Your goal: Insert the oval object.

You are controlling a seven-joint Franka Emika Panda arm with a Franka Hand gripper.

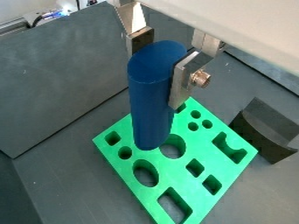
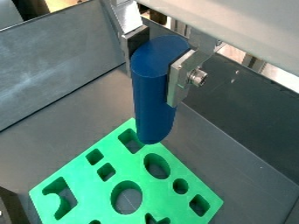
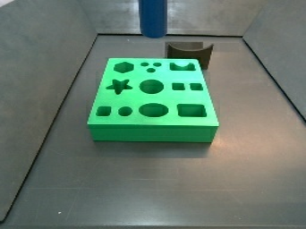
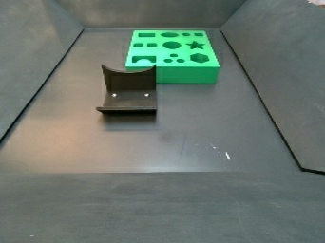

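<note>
My gripper point(image 1: 163, 63), aloft above the workspace, is clenched on the oval object point(image 1: 152, 96), a glossy blue peg hanging upright between my silver fingers point(image 1: 187, 77). Below its lower end lies the green block point(image 2: 122, 179), a flat tray of shaped cut-outs: star, circles, squares and one large oval hole point(image 3: 155, 111). Every hole appears empty. In a side view the peg's lower end point(image 3: 155, 16) sits high over the block's far edge. Beside the block stands the fixture point(image 4: 127, 91), well clear of me. Risk, as I judge it: the oval profile rotated against its hole, or entry into the round hole point(image 3: 152, 87), would jam the peg on the rim.
</note>
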